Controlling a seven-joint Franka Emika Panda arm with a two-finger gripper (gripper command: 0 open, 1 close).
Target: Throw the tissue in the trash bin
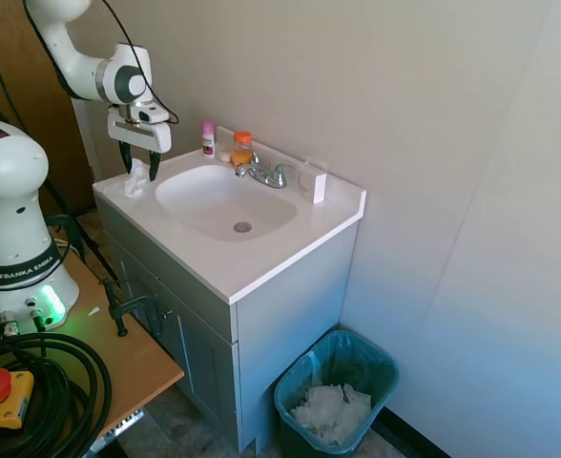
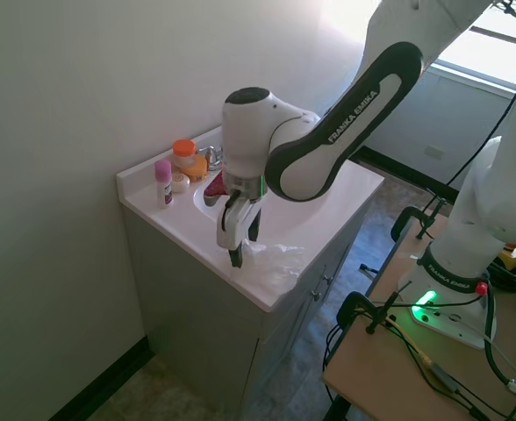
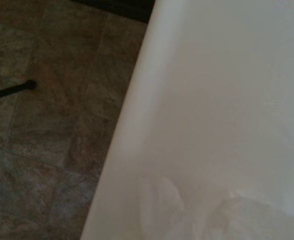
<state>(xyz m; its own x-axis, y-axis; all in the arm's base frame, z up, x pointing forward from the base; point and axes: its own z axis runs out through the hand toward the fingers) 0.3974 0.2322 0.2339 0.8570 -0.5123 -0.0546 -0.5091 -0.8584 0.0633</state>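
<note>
First exterior view gives you the small crumpled wad of thin white tissue (image 1: 135, 179) on the near left corner of the white vanity countertop (image 1: 261, 262), just beside the oval basin (image 1: 225, 202). It is lumpy and wrinkled, with a peak standing up off the surface, so its long axis looks roughly upright there; you cannot read any clear direction it points. The white two-finger gripper (image 1: 140, 172) hangs directly over it, dark fingers (image 1: 125, 158) spread apart on either side of the wad, not closed on it.

From the second exterior view you see the gripper (image 2: 242, 247) pointing down at the counter's front edge, with the tissue (image 2: 271, 259) pale and hard to separate from the bright surface. The wrist view shows you the tissue (image 3: 237, 217) blurred against the counter.

Well apart on the floor at the cabinet's far end stands the teal rectangular plastic trash bin (image 1: 381, 367), holding a heap of white paper (image 1: 333, 412).
</note>
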